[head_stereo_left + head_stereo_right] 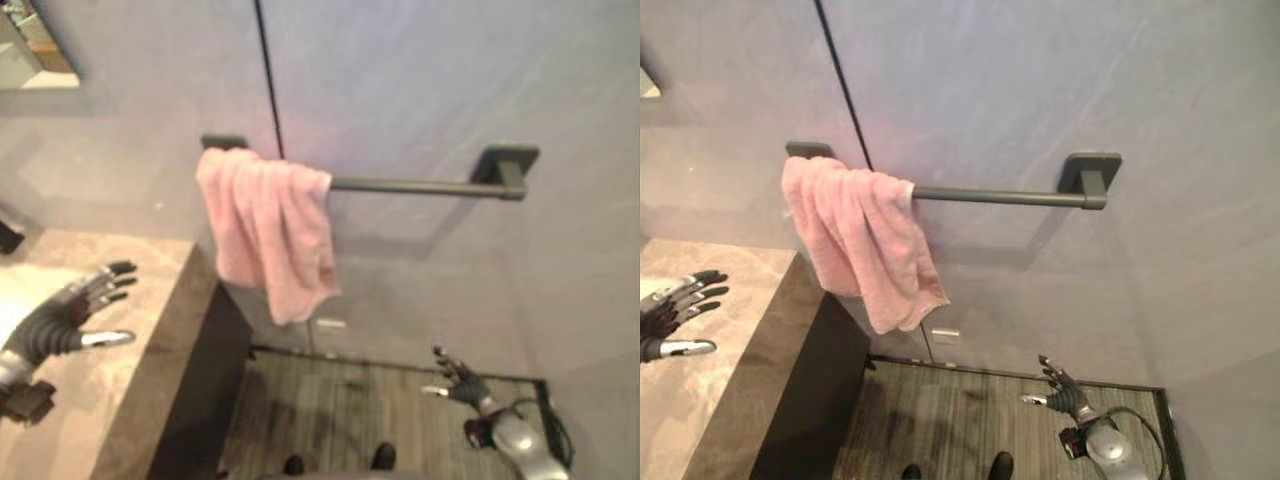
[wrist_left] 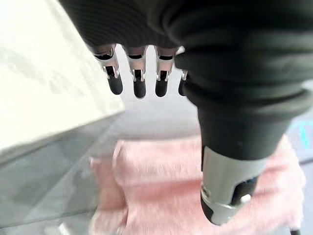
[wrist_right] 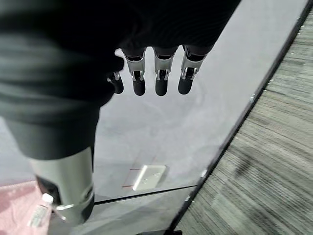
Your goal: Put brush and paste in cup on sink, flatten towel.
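Observation:
A pink towel [image 1: 268, 232] hangs bunched at the left end of a dark wall rail [image 1: 420, 185], its lower corner drooping past the counter's edge. In the left wrist view the towel [image 2: 166, 196] appears beyond my fingers. My left hand [image 1: 70, 315] hovers open over the brown stone counter [image 1: 110, 400], to the left of the towel and apart from it, holding nothing. My right hand [image 1: 462, 383] hangs low over the floor, open and empty, well below the rail's right end.
The counter's dark side panel [image 1: 205, 390] drops to a grey wood-look floor [image 1: 350, 420]. A dark vertical seam [image 1: 268, 80] runs down the grey wall. A small white plate [image 3: 149, 177] sits low on the wall. A mirror corner [image 1: 35, 45] shows at upper left.

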Motion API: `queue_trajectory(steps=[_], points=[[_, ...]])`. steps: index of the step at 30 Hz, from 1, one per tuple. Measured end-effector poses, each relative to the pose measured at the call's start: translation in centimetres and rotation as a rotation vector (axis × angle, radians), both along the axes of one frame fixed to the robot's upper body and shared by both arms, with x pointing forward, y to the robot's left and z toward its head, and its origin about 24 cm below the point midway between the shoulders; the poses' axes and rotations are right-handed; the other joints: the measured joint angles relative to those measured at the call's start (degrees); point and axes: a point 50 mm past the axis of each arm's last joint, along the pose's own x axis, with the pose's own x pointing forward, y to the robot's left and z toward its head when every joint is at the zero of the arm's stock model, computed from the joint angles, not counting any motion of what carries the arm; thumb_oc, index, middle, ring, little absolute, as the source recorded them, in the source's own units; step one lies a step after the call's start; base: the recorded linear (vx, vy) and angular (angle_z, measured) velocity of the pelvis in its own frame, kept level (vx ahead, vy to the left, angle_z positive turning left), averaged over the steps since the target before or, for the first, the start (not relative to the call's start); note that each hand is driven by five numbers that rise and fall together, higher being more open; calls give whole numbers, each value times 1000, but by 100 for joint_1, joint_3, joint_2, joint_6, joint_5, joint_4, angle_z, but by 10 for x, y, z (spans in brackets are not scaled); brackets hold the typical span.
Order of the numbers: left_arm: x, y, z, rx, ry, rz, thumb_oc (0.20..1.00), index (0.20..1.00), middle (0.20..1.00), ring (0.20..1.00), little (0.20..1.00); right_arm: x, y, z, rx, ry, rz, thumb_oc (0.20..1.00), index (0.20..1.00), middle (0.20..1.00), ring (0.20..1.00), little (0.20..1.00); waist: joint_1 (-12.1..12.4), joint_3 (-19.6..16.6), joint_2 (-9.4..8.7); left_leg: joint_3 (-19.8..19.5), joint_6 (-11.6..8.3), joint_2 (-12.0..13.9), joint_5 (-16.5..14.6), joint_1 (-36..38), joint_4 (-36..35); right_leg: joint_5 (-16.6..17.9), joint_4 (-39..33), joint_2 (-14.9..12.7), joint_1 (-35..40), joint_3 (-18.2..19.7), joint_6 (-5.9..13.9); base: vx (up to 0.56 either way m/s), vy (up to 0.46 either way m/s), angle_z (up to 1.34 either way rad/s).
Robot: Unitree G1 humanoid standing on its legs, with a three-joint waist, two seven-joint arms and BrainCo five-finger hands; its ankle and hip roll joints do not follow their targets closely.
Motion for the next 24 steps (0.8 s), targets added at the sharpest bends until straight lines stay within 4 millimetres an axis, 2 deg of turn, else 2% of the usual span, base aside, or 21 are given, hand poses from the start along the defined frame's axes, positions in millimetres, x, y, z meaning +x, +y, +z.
queue_trajectory(steps=[3,6,11,16,24], points=[[6,0,-10,-61,-13,30,1000,1000,1000,1000,1000,-1,0,0,1,2,1,1000,1000,1000,1000,1000,-153,-35,-57,20,20,-53,11,1,-4,32,0,-41,-17,23,41,7,110,-4],[15,-5,-15,-79,-17,17,1000,1000,1000,1000,1000,-1,-1,1,-14,-4,9,1000,1000,1000,1000,1000,-177,-62,-135,230,45,-97,15,-16,-16,101,0,-78,-151,199,57,11,131,-30],[27,-3,-10,-95,-83,53,1000,1000,1000,1000,1000,-6,-1,2,-19,0,17,1000,1000,1000,1000,1000,-368,-58,-217,460,87,-156,12,0,-29,200,1,-79,-253,426,64,10,91,-28],[35,0,-5,-100,-131,93,1000,1000,1000,1000,1000,-11,-2,-1,-17,34,17,1000,1000,1000,1000,1000,-479,-27,-383,804,125,-192,34,2,-83,308,-2,-77,-450,761,73,19,71,-32],[42,-3,3,-104,-174,82,1000,1000,1000,1000,1000,-14,-1,-3,-39,50,49,1000,1000,1000,1000,1000,-501,-19,-399,874,126,-182,34,22,-87,328,-5,-56,-457,823,67,28,28,-5]])
